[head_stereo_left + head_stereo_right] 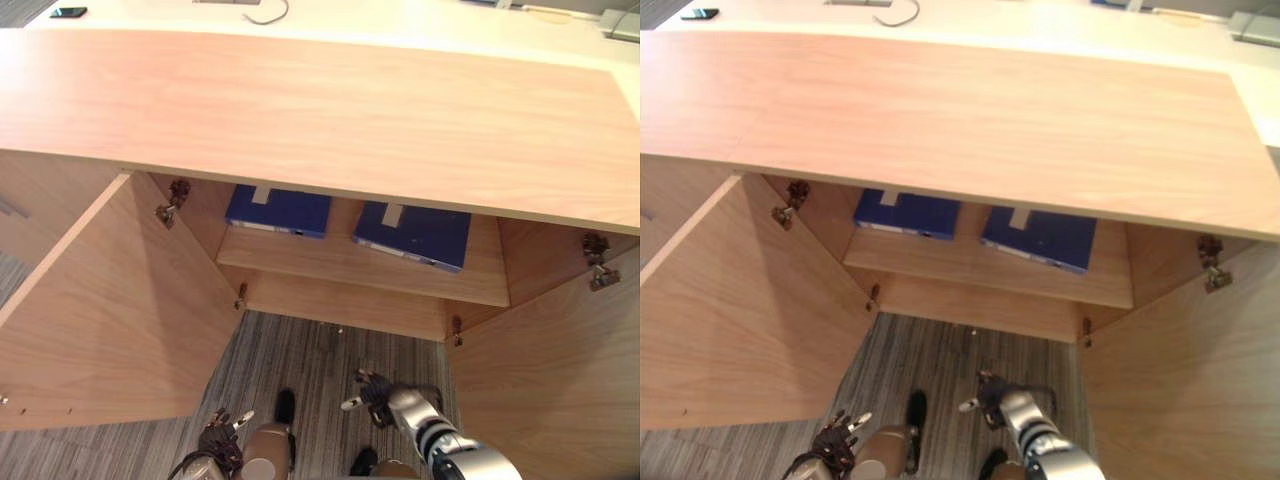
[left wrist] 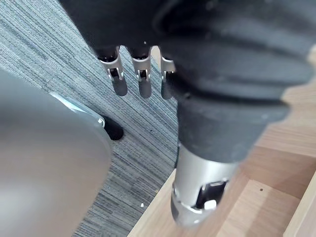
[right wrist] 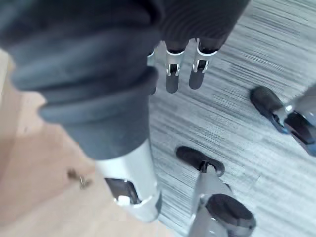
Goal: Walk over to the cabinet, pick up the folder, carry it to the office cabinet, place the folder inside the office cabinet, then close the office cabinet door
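Left hand [image 1: 222, 432] hung low at the near edge over the grey striped carpet [image 1: 300, 350]. Its fingers [image 2: 141, 81] were straight and loosely apart, holding nothing. Right hand [image 1: 372, 390] was a little further forward over the same carpet, fingers [image 3: 172, 74] likewise straight and relaxed, also holding nothing.

Beyond the hands stood the light-wood office cabinet [image 1: 320, 110], with both doors swung wide. The left wooden door [image 1: 110, 310] and the right wooden door [image 1: 560, 370] flanked the opening. Metal hinges [image 1: 172, 200] showed at the upper inner corners.

Inside, on the wooden inner shelf [image 1: 350, 265], two flat folders lay side by side but apart. The left dark-blue folder [image 1: 280, 210] and the right dark-blue folder [image 1: 415, 233] each had a pale tab near the far end. Could not tell which one was the carried folder. The front edge of the cabinet's broad top overhung the shelf and covered the far part of both folders.

Past the cabinet ran a white desk surface [image 1: 400, 20]. A small black phone [image 1: 68, 12] sat at its left, a thin dark cable loop [image 1: 268, 14] near the middle, and a grey boxy object [image 1: 620, 24] at the far right.
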Available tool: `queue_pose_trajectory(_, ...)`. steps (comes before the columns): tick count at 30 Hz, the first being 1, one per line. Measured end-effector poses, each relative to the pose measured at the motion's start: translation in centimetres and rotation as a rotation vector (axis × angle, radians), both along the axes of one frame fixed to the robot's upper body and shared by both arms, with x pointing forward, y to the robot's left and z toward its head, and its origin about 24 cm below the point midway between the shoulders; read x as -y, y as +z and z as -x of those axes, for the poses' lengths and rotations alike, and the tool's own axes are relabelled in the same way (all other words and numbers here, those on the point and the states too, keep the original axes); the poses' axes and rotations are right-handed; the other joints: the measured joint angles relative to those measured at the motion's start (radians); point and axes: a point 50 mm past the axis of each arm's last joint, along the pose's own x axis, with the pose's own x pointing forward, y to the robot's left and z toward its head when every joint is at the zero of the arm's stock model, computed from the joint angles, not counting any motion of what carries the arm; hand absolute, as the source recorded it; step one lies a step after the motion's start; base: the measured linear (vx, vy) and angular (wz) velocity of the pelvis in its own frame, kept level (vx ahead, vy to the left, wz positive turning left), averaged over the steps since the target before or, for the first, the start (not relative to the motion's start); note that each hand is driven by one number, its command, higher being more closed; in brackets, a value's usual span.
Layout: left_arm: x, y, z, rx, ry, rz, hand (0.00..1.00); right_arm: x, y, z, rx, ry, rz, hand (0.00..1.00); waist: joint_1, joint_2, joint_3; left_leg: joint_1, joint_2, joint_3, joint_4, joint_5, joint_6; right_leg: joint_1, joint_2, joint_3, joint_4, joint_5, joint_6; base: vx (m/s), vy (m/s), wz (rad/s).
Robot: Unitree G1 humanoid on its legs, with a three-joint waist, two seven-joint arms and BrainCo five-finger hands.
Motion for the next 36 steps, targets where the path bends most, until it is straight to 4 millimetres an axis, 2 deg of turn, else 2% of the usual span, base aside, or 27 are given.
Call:
queue_pose_trajectory(1,-0.2,-0.1,0.4,-0.012,0.019,0.005,0.00,1.3,-0.8,1.7,-0.043,-0.177,-0.038,0.00,-0.005,-0.007,-0.008,0.012,0.000,0.009,0.004,-0.005,-0.006,0.005,0.001,0.025,-0.011,0.010,0.000,-0.01,0.025,-0.34)
queue_pose_trajectory(3,-0.4,-0.3,0.9,-0.025,0.056,0.014,0.00,2.4,-1.5,3.5,-0.076,-0.351,-0.064,0.00,-0.010,-0.010,-0.011,0.023,-0.001,-0.013,0.017,-0.014,-0.014,0.007,0.004,0.064,-0.024,0.028,-0.003,-0.03,0.033,-0.49)
queue_pose_trajectory(5,-0.4,-0.5,1.3,-0.038,0.093,0.026,0.00,3.1,-2.0,5.0,-0.099,-0.464,-0.074,0.00,-0.018,-0.010,-0.016,0.045,-0.002,-0.030,-0.001,-0.015,-0.014,0.006,0.009,0.098,-0.046,0.050,-0.005,-0.06,0.040,-0.58)
queue_pose_trajectory(6,-0.3,-0.8,1.9,-0.053,0.124,0.039,0.00,3.5,-2.4,6.3,-0.126,-0.526,-0.076,0.00,-0.024,-0.010,-0.031,0.071,-0.002,-0.026,-0.051,-0.005,0.001,-0.001,0.010,0.117,-0.065,0.064,-0.003,-0.09,0.053,-0.61)
queue_pose_trajectory(7,-0.4,-0.9,2.5,-0.069,0.142,0.043,0.00,3.8,-2.8,7.9,-0.155,-0.571,-0.075,0.00,-0.036,-0.012,-0.054,0.102,-0.005,-0.016,-0.122,0.026,0.018,-0.010,0.009,0.137,-0.078,0.072,-0.002,-0.09,0.057,-0.50)
queue_pose_trajectory(9,-0.4,-1.2,3.4,-0.097,0.164,0.048,0.00,4.6,-3.0,9.5,-0.173,-0.652,-0.066,0.00,-0.045,-0.012,-0.086,0.165,-0.009,-0.002,-0.240,0.071,0.016,-0.016,0.012,0.173,-0.100,0.076,-0.009,-0.06,0.058,-0.54)
queue_pose_trajectory(12,-0.5,-1.4,4.1,-0.127,0.131,0.020,0.00,4.5,-3.4,11.6,-0.207,-0.731,-0.074,0.00,-0.053,-0.019,-0.117,0.181,-0.007,0.048,-0.239,0.065,0.030,-0.016,0.017,0.222,-0.121,0.084,-0.009,-0.04,0.042,-0.50)
queue_pose_trajectory(14,-0.5,-1.4,4.2,-0.138,0.108,0.010,0.00,4.5,-3.4,11.9,-0.209,-0.773,-0.083,0.00,-0.067,-0.018,-0.131,0.187,-0.009,0.076,-0.239,0.060,0.038,-0.013,0.019,0.247,-0.142,0.104,-0.003,-0.04,0.035,-0.39)
queue_pose_trajectory(18,-0.5,-1.4,4.3,-0.140,0.131,0.007,0.00,4.4,-3.4,12.2,-0.212,-0.825,-0.091,0.00,-0.068,-0.021,-0.140,0.215,-0.009,0.128,-0.238,0.045,0.044,-0.008,0.025,0.300,-0.152,0.133,0.007,0.00,0.017,-0.38)
queue_pose_trajectory(24,-0.6,-1.5,4.5,-0.143,0.177,0.007,0.00,4.4,-3.0,10.8,-0.143,-0.872,-0.100,0.00,-0.070,-0.024,-0.132,0.268,0.009,0.259,-0.231,0.007,0.037,-0.033,0.041,0.407,-0.129,0.144,0.002,0.01,0.015,-0.61)
queue_pose_trajectory(25,-0.6,-1.5,4.5,-0.141,0.184,0.008,0.00,4.4,-2.9,10.5,-0.133,-0.882,-0.106,0.00,-0.067,-0.018,-0.132,0.270,0.017,0.277,-0.228,0.003,0.034,-0.045,0.045,0.405,-0.118,0.146,-0.002,-0.03,-0.017,-0.86)
queue_pose_trajectory(27,-0.7,-1.5,4.4,-0.141,0.224,0.009,0.00,4.0,-2.5,9.0,-0.089,-0.913,-0.133,0.00,-0.066,-0.011,-0.103,0.282,0.040,0.347,-0.203,-0.015,0.039,-0.066,0.025,0.294,-0.084,0.116,-0.087,-0.05,-0.030,-0.98)
queue_pose_trajectory(28,-0.7,-1.5,4.4,-0.139,0.243,0.011,0.00,4.0,-2.3,8.7,-0.070,-0.934,-0.140,0.00,-0.068,-0.013,-0.101,0.284,0.050,0.386,-0.183,-0.028,0.033,-0.076,-0.020,0.150,-0.041,0.100,-0.114,-0.03,-0.010,-0.86)
queue_pose_trajectory(30,-0.9,-1.5,4.6,-0.141,0.267,0.012,0.00,4.2,-2.3,8.9,-0.069,-0.991,-0.150,0.00,-0.066,-0.014,-0.099,0.286,0.067,0.426,-0.142,-0.057,0.022,-0.079,-0.053,0.071,-0.018,0.118,-0.122,0.01,-0.009,-0.77)
queue_pose_trajectory(33,-0.6,-1.5,4.6,-0.138,0.293,0.026,0.00,5.1,-2.4,10.0,-0.077,-1.125,-0.136,0.00,-0.070,-0.005,-0.096,0.293,0.095,0.459,-0.102,-0.089,-0.001,-0.080,-0.032,0.078,-0.014,0.115,-0.108,0.05,-0.049,-0.42)
queue_pose_trajectory(35,-0.7,-1.5,4.8,-0.140,0.312,0.026,0.00,5.4,-2.5,10.6,-0.088,-1.203,-0.128,0.00,-0.073,-0.005,-0.098,0.301,0.106,0.467,-0.102,-0.093,-0.014,-0.079,-0.016,0.079,-0.013,0.106,-0.082,0.08,-0.102,-0.25)
queue_pose_trajectory(36,-0.7,-1.5,4.8,-0.146,0.320,0.022,0.00,5.5,-2.5,10.7,-0.086,-1.251,-0.122,0.00,-0.072,-0.006,-0.102,0.300,0.115,0.470,-0.104,-0.094,-0.023,-0.072,0.004,0.084,-0.045,0.128,-0.050,0.08,-0.120,-0.24)
